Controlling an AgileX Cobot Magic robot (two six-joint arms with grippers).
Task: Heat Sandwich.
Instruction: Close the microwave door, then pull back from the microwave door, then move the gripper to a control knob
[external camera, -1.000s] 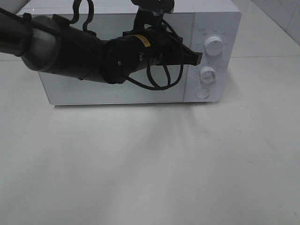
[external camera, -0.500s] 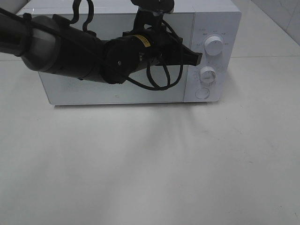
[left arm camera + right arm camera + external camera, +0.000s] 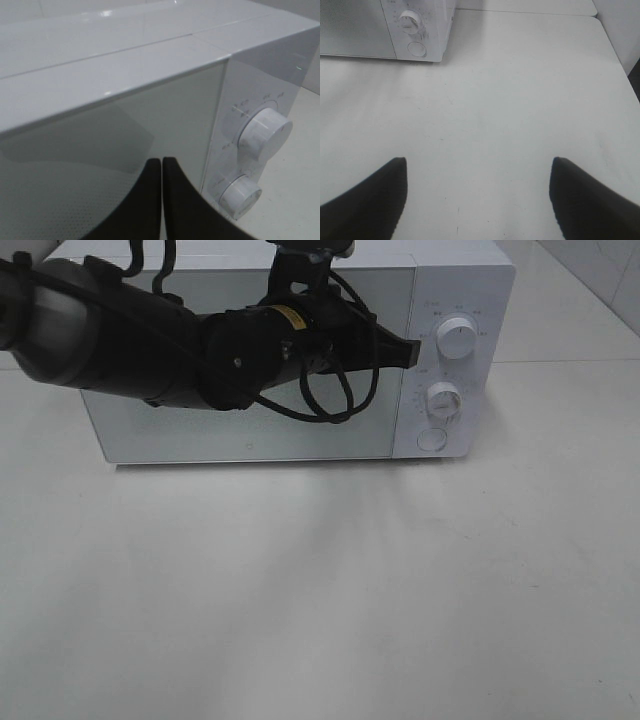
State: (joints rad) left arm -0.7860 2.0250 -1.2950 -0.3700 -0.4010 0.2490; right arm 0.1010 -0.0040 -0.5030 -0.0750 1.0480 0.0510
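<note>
Left hand (image 3: 411, 347) pinched closed, empty — upper dial (image 3: 457, 339) of the microwave (image 3: 250, 435) just beyond its tips. Right hand (image 3: 479, 172) spread wide, empty, farther off.

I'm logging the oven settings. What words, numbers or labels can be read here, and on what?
No text can be read.
Scale around the upper dial of the microwave: too small, blurred.
Scale around the lower dial: too small.
Print on the yellow sticker on the left arm: blurred.
</note>
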